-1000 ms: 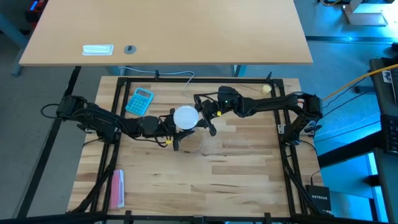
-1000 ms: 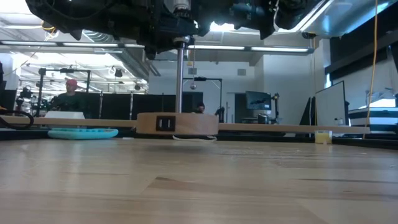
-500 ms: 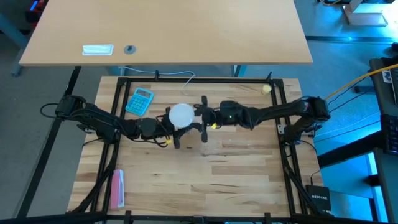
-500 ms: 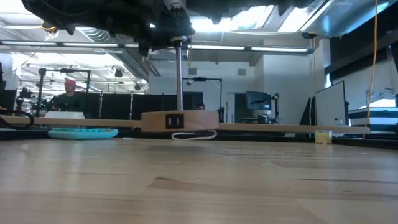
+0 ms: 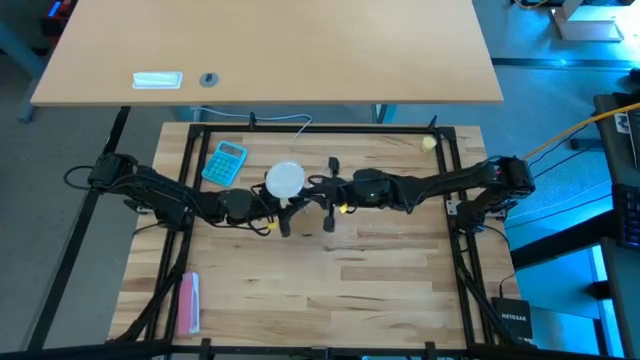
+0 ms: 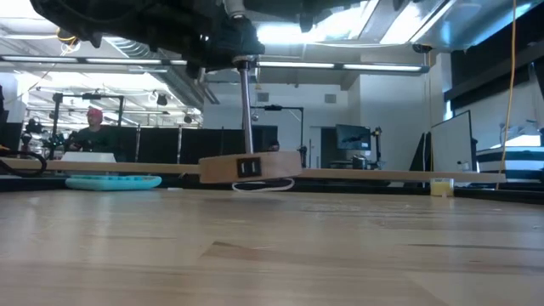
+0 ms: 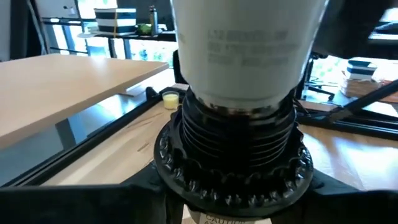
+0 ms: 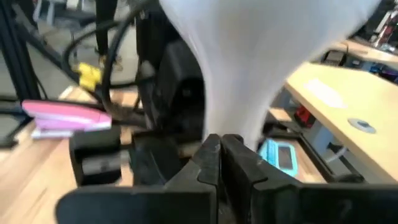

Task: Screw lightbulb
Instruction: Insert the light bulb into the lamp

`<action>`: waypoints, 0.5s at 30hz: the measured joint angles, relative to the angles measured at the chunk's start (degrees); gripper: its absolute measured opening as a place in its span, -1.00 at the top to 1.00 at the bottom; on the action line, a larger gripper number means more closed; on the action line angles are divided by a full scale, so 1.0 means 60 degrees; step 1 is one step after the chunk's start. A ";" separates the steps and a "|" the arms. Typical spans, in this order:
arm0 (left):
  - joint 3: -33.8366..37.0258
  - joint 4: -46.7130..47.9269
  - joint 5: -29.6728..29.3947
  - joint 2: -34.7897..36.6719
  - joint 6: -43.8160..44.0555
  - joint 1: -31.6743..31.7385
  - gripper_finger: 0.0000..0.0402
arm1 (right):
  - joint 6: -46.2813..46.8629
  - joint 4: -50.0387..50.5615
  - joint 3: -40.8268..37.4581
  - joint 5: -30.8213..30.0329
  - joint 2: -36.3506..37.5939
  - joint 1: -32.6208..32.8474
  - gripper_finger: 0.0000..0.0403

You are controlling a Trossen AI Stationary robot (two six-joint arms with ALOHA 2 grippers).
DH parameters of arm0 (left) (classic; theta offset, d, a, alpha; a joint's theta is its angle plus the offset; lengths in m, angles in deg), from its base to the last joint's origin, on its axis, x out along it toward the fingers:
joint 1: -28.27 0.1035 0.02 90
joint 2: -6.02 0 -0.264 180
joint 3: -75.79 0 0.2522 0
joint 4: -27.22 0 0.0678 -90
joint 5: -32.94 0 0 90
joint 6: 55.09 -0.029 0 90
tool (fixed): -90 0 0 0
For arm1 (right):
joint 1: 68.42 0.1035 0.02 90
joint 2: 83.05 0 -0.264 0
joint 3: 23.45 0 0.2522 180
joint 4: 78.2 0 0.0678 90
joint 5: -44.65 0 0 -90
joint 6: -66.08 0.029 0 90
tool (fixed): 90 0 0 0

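left wrist view: the lightbulb (image 7: 249, 43) is seated in the black socket (image 7: 233, 149), clamped by the left gripper (image 5: 272, 207); turning is best done squarely, with the right gripper (image 5: 328, 190), fingers shut and empty, beside the lightbulb.

Premises: a robotics laboratory or open-plan workshop. Evidence: a butcher-block worktop (image 5: 380, 260) inside a black metal frame (image 5: 196, 150), carrying two robot arms. A bare tan desk (image 5: 270, 50) stands at 12 o'clock. The low view shows an exposed industrial ceiling with strip lighting (image 6: 340, 65), computer monitors (image 6: 348, 136) on stands, further rigs, and a seated person (image 6: 92, 127) at 10 o'clock.
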 joint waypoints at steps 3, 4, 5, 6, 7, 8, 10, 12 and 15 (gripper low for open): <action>-0.0029 -0.0052 0.0313 0.0000 -0.0085 -0.0007 0.26 | -0.0004 0.0979 0.0000 0.0003 0.0511 -0.0015 0.81; -0.0033 -0.0066 0.0430 0.0000 -0.0085 -0.0007 0.26 | 0.0002 0.1300 0.0000 0.0072 0.0677 -0.0018 0.75; -0.0033 -0.0079 0.0512 0.0000 -0.0085 -0.0008 0.26 | 0.0019 0.1564 0.0000 0.0174 0.0863 -0.0090 0.67; -0.0033 -0.0070 0.0617 0.0000 -0.0085 -0.0011 0.26 | 0.0093 0.1833 0.0000 0.0405 0.1019 -0.0158 0.58; -0.0033 -0.0050 0.0707 0.0000 -0.0086 -0.0011 0.26 | 0.0246 0.2064 0.0000 0.0792 0.1136 -0.0265 0.48; -0.0033 -0.0047 0.0797 -0.0003 -0.0123 -0.0007 0.26 | 0.0329 0.2195 0.0000 0.1400 0.1209 -0.0431 0.37; -0.0033 -0.0050 0.1052 -0.0001 -0.0240 -0.0007 0.26 | 0.0446 0.2279 -0.0001 0.2987 0.1207 -0.0862 0.16; -0.0033 -0.0057 0.1341 0.0000 -0.0330 -0.0004 0.26 | 0.0619 0.1895 -0.0004 0.4682 0.0989 -0.1341 -0.04; -0.0033 -0.0081 0.1872 0.0000 -0.0344 0.0019 0.26 | 0.1214 0.0512 -0.0004 0.6510 0.0390 -0.1842 -0.28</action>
